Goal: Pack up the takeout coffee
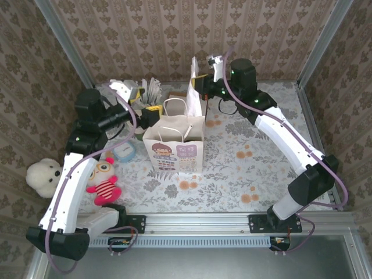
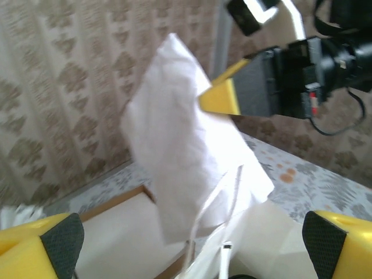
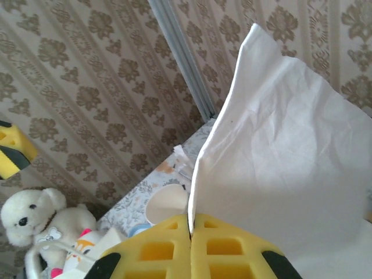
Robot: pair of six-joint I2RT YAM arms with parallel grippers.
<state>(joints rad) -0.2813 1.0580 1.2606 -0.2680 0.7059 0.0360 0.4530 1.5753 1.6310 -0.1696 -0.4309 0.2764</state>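
A white paper bag [image 1: 174,145] with a cartoon print stands open in the middle of the table. My right gripper [image 1: 200,83] is above and behind it, shut on a white paper napkin [image 1: 194,87] that hangs over the bag's back edge. The right wrist view has the pads [image 3: 168,250] pressed together on the napkin [image 3: 279,151]. My left gripper [image 1: 146,104] is open at the bag's back left corner. From its wrist I see the napkin [image 2: 180,151], the bag's handle [image 2: 232,192] and the right gripper [image 2: 224,96]. The takeout coffee is hidden.
A white teddy bear [image 1: 43,174] and a red striped plush toy [image 1: 104,185] lie at the left. A small blue object [image 1: 124,152] sits beside the bag. White-wrapped straws [image 1: 152,88] and a wooden-edged tray [image 1: 174,96] stand at the back. A lidless cream cup [image 3: 165,200] is left of the bag.
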